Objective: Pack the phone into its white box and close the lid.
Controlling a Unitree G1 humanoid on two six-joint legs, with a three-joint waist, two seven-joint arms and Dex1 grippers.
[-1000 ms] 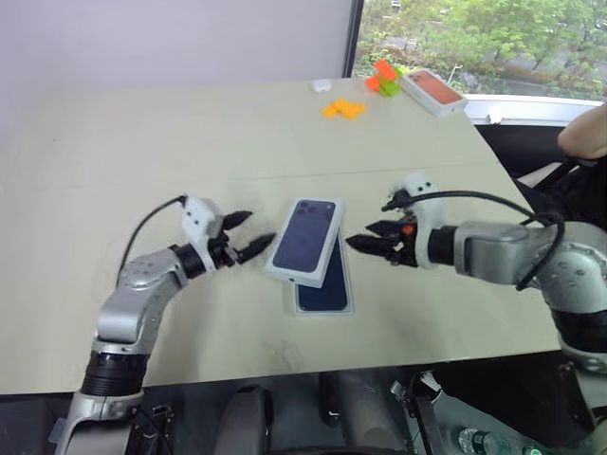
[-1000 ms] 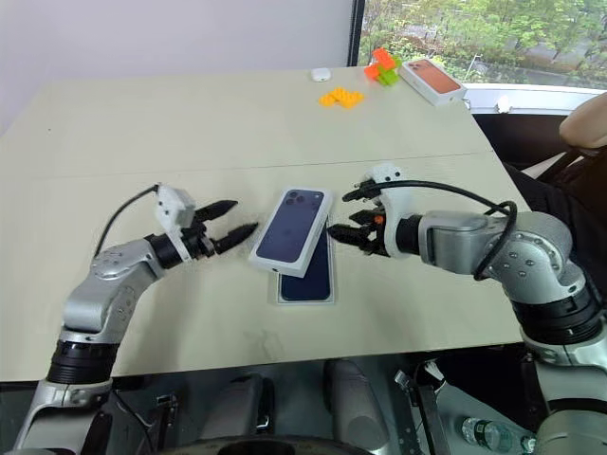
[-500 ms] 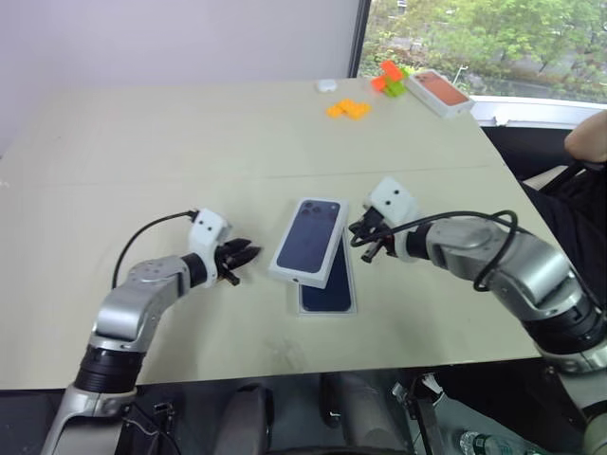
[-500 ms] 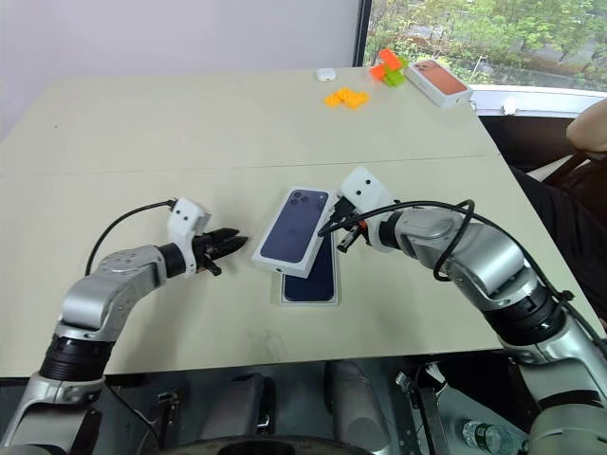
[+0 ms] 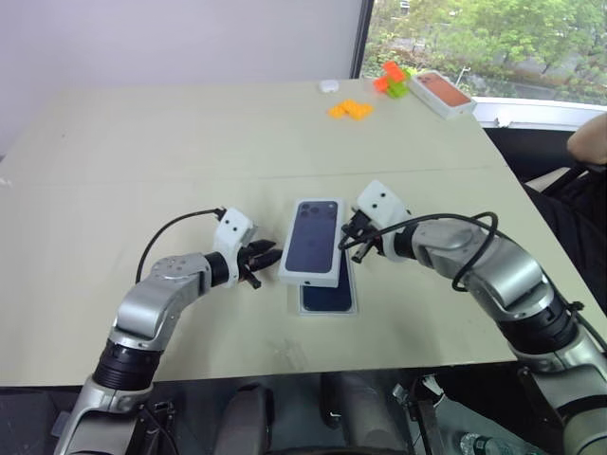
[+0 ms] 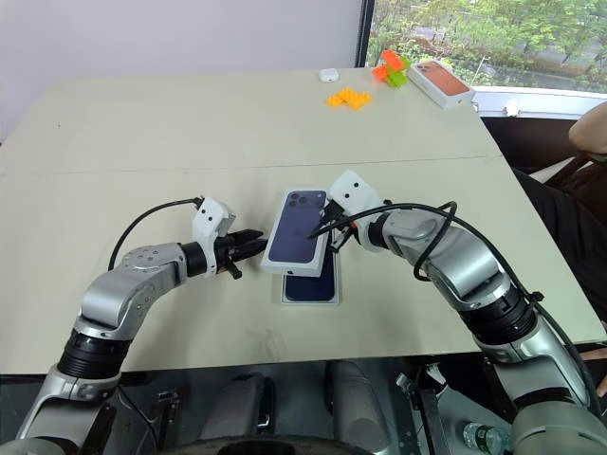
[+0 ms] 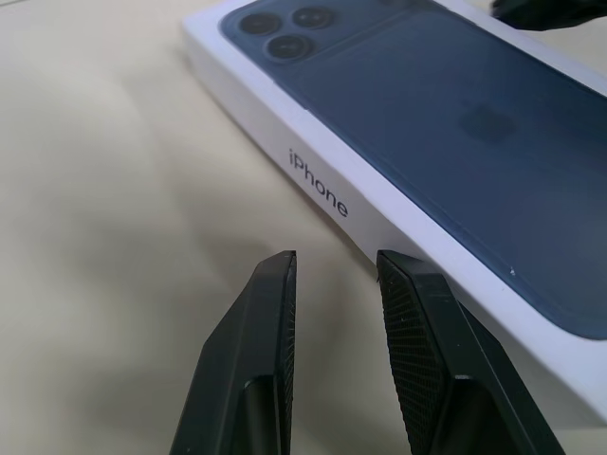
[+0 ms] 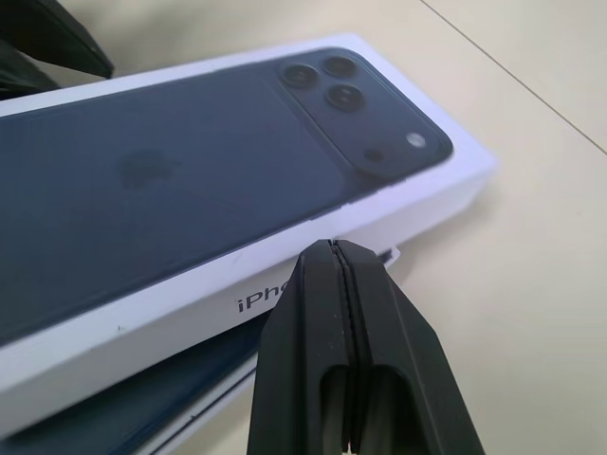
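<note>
The lid (image 5: 313, 250), white with a dark blue phone printed on top, lies askew over the white box (image 6: 309, 300) in the middle of the table. The navy phone (image 5: 327, 295) lies in that box, its near end showing below the lid. My left gripper (image 5: 265, 258) is at the lid's left side, fingers (image 7: 275, 313) a narrow gap apart with nothing between them, just short of the lid (image 7: 427, 123). My right gripper (image 5: 349, 239) is shut and empty, its tips (image 8: 334, 248) against the right side wall of the lid (image 8: 190, 180).
At the far right of the table are a box with an orange-red top (image 5: 440, 92), orange bricks (image 5: 348, 109), orange and green blocks (image 5: 389, 78) and a small white object (image 5: 328, 85). A person's arm (image 5: 590, 142) is at the right edge.
Both grippers closed in on the lid from either side. The left one narrowed from wide open. The right one rolled and shut. The lid now sits a little straighter over the box.
</note>
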